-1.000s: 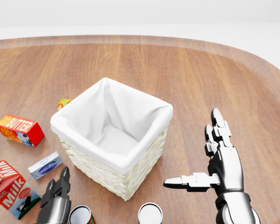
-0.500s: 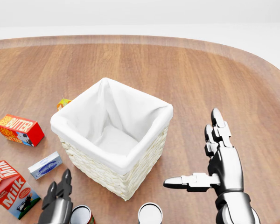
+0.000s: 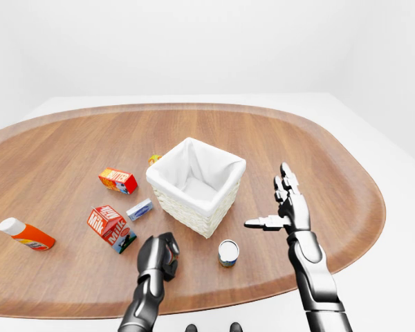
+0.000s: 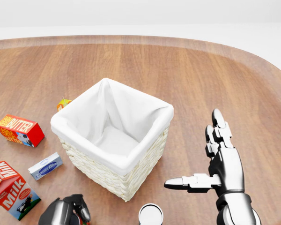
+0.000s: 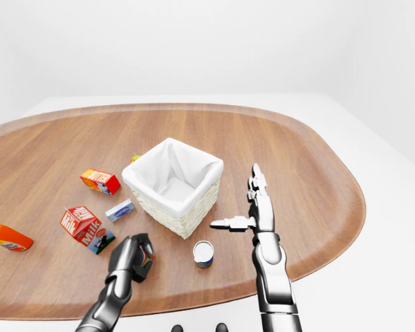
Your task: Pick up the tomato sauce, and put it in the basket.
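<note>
Since a second ago your left hand point(image 4: 65, 212) has curled its fingers round the small red-labelled can point(image 5: 144, 257) at the bottom of the head view; then the fingers stood straight beside it and its white top showed, now the hand covers it. Judging by that label, this can is the tomato sauce, and it looks to be sitting on the bench point(image 3: 318, 152) with the fingers wrapped round its side, a grip that suits a straight lift.

Just to its right in the head view, the other can point(image 3: 227, 252), with a blue and yellow label, stands upright and untouched. Your right hand point(image 4: 215, 164) hovers above the bench with fingers spread flat and thumb stuck out, holding nothing; it sits well clear to the right of the basket point(image 4: 113, 140), which keeps your path to the opening free.

The basket, lined in white cloth and showing nothing inside, stands just above your left hand in the view, so your carry should be short: up, then over the near rim.

Off to the left lie the milk carton point(image 4: 8, 189), a small blue and white box point(image 4: 44, 166) and the butter box point(image 4: 19, 130). Farther left in the left-eye view an orange bottle point(image 3: 25, 234) stands upright.
</note>
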{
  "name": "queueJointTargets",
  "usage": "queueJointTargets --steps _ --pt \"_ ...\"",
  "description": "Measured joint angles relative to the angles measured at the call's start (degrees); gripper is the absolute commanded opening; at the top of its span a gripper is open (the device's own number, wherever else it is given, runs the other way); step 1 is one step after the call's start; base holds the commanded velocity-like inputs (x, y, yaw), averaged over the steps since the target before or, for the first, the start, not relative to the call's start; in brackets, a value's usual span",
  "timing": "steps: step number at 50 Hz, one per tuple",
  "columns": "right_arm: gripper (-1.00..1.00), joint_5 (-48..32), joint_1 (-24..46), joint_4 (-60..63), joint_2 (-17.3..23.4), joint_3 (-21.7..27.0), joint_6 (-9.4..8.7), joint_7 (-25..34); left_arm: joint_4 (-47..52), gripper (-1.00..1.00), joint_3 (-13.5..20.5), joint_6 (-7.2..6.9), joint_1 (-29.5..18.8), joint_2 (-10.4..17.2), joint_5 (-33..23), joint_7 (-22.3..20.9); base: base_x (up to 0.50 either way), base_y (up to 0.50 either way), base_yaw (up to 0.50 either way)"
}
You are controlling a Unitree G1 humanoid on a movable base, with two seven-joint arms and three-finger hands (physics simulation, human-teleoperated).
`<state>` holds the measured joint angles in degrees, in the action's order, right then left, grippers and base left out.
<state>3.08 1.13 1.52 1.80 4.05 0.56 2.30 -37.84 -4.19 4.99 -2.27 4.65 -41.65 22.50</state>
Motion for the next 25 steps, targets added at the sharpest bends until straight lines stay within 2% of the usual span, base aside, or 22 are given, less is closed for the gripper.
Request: queueJointTargets --steps 10,25 --pt "1.0 0.0 0.0 0.1 0.0 0.0 -0.04 0.0 1.9 -1.0 0.7 0.02 0.6 0.3 -0.7 -1.1 0.0 0.0 0.0" --pt "1.0 -0.1 0.0 0.0 0.0 -0.1 0.03 -0.1 12.6 -1.0 1.9 0.02 3.9 0.1 1.0 -6.5 0.0 0.0 0.0"
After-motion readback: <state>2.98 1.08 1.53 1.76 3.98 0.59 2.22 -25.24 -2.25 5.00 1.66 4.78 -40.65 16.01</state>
